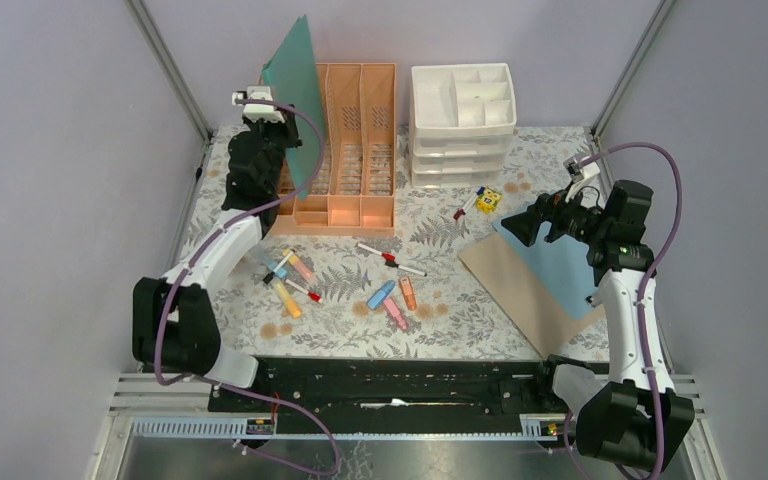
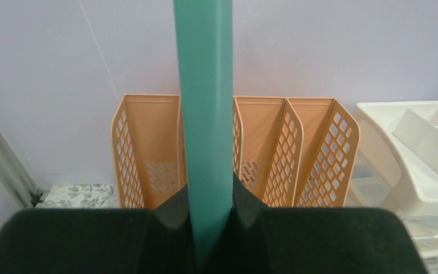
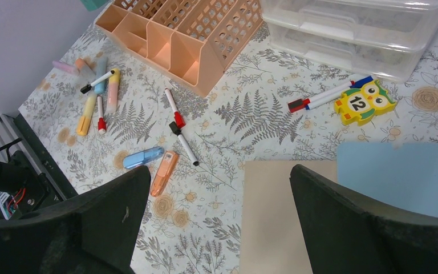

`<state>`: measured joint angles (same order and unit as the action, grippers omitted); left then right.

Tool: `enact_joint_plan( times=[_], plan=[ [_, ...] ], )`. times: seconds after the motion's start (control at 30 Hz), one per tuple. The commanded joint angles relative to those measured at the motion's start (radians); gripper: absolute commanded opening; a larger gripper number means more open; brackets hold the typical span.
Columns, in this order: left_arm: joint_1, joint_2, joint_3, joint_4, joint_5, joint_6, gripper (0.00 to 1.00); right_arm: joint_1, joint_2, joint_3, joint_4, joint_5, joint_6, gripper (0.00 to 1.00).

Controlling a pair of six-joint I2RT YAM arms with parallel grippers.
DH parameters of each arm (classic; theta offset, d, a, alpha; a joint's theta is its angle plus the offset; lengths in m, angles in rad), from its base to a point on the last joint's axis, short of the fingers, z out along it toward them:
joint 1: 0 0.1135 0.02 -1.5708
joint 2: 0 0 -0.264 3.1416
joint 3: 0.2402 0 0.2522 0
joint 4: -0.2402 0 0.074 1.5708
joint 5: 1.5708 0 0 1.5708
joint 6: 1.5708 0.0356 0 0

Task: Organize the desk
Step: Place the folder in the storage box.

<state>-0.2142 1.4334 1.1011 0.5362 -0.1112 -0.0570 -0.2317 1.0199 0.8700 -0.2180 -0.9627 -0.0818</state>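
Pale lilac walls close in the desk (image 1: 340, 330), its fern-print cloth running from the arm bases to the back wall. At its far edge stand a peach file rack (image 1: 355, 140) and a white drawer unit (image 1: 460, 120). The left gripper (image 2: 210, 222) is clamped on a teal folder (image 2: 205, 103), held upright at the rack's left side. The right gripper (image 3: 219, 188) hangs with fingers wide apart over a tan folder (image 3: 274, 217) and a blue folder (image 3: 399, 177). Markers (image 1: 290, 280) lie scattered mid-desk.
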Motion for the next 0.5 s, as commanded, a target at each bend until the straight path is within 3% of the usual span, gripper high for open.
enact_joint_plan(
  times=[0.0,0.47],
  plan=[
    [0.032,0.060,0.020,0.286,0.130,-0.013,0.00,-0.009,0.006,-0.002,0.031,-0.016,-0.017,1.00],
    [0.071,0.203,-0.090,0.577,0.226,-0.062,0.00,-0.011,0.008,-0.005,0.031,-0.034,-0.019,1.00]
  ],
)
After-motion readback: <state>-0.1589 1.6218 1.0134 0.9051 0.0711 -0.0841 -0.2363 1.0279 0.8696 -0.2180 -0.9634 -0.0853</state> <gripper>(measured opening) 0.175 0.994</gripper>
